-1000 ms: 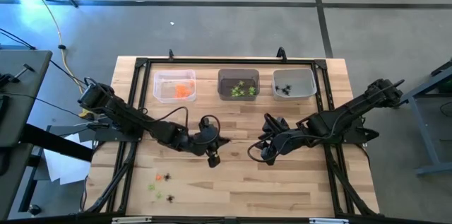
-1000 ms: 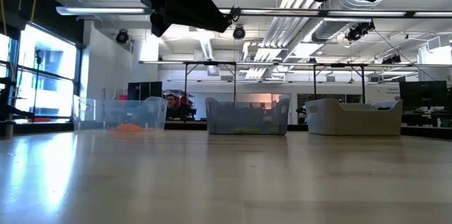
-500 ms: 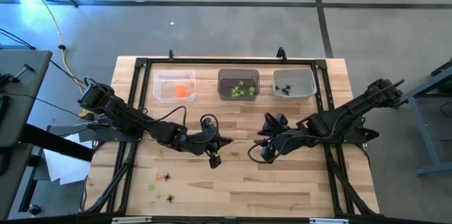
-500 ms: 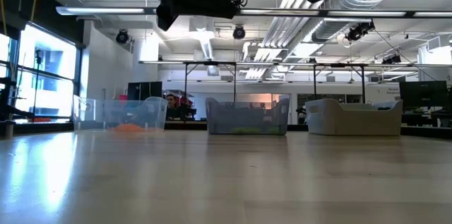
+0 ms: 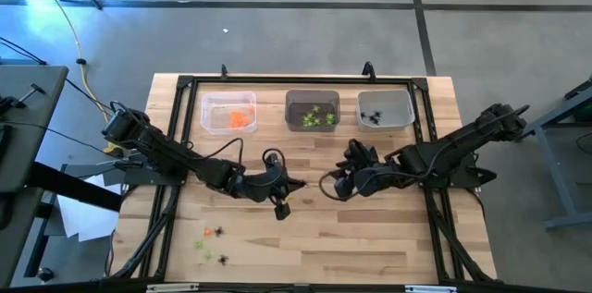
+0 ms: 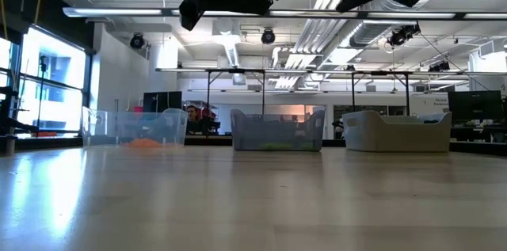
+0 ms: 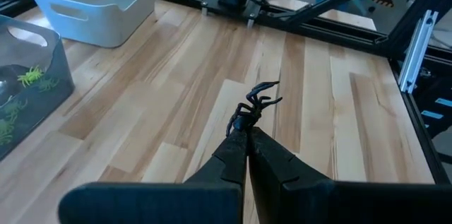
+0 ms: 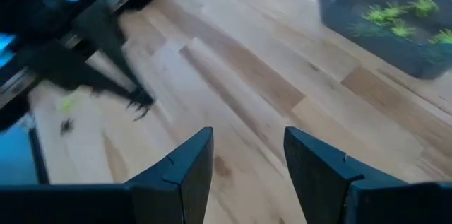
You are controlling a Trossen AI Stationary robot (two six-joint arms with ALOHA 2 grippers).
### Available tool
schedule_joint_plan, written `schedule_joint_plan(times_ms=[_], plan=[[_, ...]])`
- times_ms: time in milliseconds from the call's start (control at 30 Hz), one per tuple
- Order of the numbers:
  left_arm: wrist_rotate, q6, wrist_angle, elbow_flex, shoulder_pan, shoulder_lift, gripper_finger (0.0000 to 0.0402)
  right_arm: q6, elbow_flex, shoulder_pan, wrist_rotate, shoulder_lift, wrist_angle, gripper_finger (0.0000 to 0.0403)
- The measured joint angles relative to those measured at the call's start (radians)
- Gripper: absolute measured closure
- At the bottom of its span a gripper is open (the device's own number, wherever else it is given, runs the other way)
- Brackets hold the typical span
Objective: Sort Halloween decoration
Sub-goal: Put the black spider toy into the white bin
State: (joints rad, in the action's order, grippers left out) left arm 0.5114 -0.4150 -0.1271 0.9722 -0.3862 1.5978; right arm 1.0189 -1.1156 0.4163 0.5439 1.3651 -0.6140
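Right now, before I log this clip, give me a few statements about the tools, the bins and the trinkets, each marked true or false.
1. The left tool is shut on a black spider. True.
2. The right tool holds a green trinket. False: its fingers stand open with nothing between them.
3. The middle bin holds lime-green trinkets. True.
4. The orange trinkets sit in the bin nearest the right arm. False: they sit in the leftmost bin; the rightmost bin holds black ones.
5. No trinkets are left loose on the table. False: a few loose trinkets lie near its front left corner.
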Motion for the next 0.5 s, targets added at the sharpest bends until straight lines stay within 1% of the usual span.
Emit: schedule_joint_plan(times_ms=[167,333,500], plan=[[0.0,0.001,-0.007,0.0,0.0,0.0,0.0401,-0.01,0.0,-0.021,0.005,0.001,-0.003,0.0231],[0.009,0.009,-0.007,0.0,0.001,0.0,0.0401,0.02,0.0,-0.024,0.003,0.004,-0.006,0.0231],[0.037,0.018,-0.008,0.0,0.001,0.0,0.0401,0.106,0.0,-0.038,-0.087,0.005,0.003,0.0231]])
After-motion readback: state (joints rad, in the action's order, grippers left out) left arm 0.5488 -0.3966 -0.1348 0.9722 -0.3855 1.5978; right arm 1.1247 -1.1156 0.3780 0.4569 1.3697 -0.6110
